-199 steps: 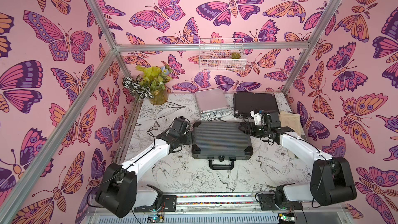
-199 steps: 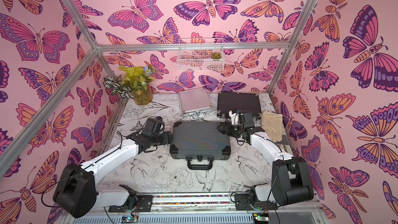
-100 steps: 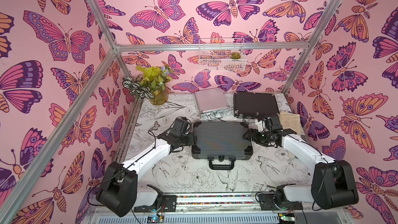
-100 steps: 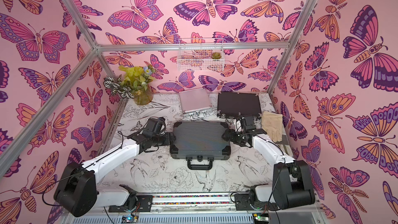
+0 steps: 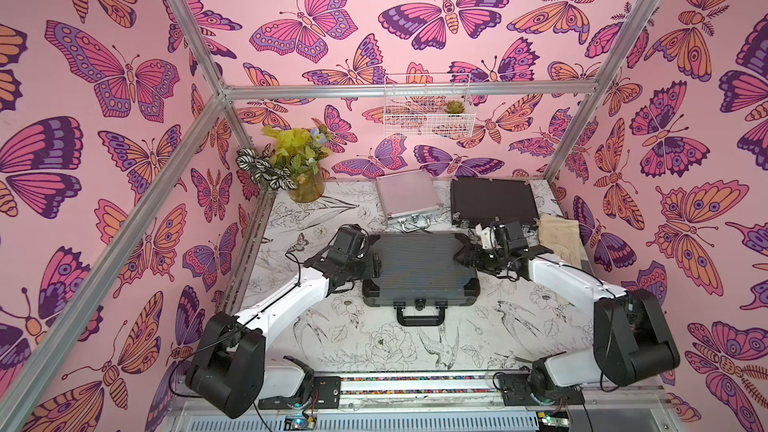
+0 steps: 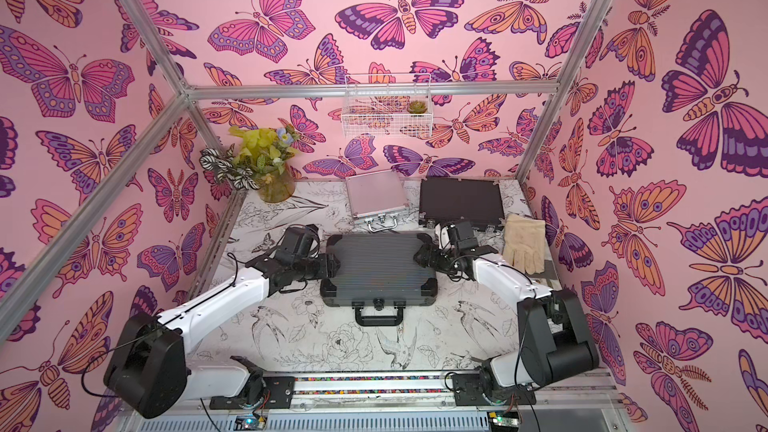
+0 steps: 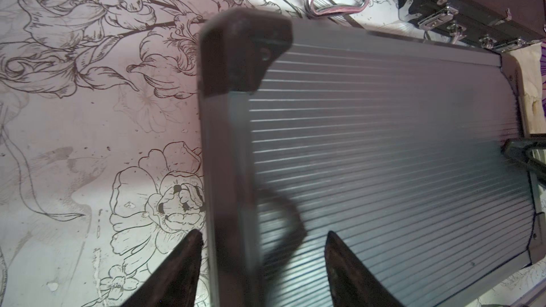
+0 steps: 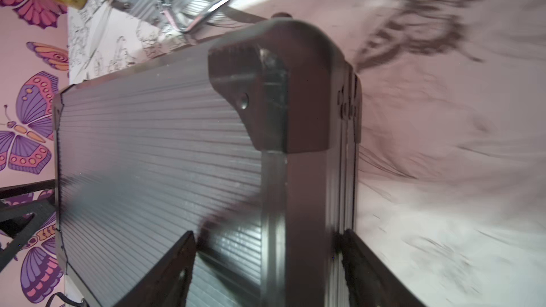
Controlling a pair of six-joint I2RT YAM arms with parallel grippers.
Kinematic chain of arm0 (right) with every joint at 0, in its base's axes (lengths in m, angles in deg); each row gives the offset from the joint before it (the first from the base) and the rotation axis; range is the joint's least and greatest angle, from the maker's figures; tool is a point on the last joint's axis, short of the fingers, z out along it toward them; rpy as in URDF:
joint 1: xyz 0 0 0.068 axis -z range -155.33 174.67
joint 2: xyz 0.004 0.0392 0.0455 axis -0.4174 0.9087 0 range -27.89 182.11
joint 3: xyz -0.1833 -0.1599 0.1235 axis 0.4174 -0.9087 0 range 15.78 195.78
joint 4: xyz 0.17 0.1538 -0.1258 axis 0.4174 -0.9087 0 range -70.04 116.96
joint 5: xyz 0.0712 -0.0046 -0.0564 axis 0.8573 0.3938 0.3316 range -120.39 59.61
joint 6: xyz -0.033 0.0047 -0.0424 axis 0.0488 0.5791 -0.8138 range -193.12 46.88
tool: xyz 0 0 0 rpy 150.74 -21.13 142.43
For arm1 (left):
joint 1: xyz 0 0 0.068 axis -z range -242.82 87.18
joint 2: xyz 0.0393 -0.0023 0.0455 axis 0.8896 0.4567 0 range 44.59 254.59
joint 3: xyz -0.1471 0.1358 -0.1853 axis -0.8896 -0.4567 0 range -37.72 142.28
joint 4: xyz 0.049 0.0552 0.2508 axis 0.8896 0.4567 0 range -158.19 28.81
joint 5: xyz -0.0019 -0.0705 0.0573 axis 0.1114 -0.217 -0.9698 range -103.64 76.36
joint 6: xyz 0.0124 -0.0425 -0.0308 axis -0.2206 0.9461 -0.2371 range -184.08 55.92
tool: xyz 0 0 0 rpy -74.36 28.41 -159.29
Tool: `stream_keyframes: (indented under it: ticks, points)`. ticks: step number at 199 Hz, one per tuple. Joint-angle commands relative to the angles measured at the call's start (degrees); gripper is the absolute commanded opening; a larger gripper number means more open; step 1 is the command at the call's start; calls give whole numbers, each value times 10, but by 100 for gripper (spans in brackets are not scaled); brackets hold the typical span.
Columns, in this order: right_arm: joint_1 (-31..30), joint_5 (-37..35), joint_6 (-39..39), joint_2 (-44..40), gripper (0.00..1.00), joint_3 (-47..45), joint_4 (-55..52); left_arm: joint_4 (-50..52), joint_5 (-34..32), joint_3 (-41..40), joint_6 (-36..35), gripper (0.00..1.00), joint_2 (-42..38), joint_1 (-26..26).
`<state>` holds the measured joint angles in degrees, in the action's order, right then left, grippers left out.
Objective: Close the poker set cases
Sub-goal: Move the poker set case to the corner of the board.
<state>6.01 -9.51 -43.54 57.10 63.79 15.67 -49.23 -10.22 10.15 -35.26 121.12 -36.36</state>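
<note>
- Our right fingers [image 8: 165,270] have come down a little at the right side of the dark-grey ribbed case [image 5: 419,268]. Our left fingers [image 7: 180,270] have kept to its left side.
- Both pairs stand wide and straddle a side edge of the case, one finger over the ribbed lid and one outside the wall. We cannot tell whether they press on it.
- That case lies mid-counter [image 5: 374,347], lid shut, handle toward the near edge.
- We see the silver case [image 5: 407,199] and the black case [image 5: 492,201] flat along the far edge, the black one nearer the far right corner.

grey ribbed case [image 5: 419,272] closed, centre, silver case [image 5: 407,197], black case [image 5: 492,201] closed behind
</note>
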Motion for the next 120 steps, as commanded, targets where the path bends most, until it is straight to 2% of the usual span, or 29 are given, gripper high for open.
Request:
stream_keyframes:
  ticks: [1,51,88,94,105,120]
  points:
    - [-78,32,32,70,75,-25,-24,12,-13,8,1,67,-6,-8]
    - [-169,11,107,148,75,29,49,45,-89,15,-2,67,-18,-14]
    - [-221,8,138,214,74,100,68,111,-170,40,-26,67,-30,-14]
    - [-227,8,146,225,73,107,73,123,-182,45,-27,67,-53,-14]
    - [-238,8,156,240,73,119,83,136,-185,51,-27,67,-61,-15]
    - [-249,10,174,258,73,132,99,142,-157,49,-18,67,-75,-14]
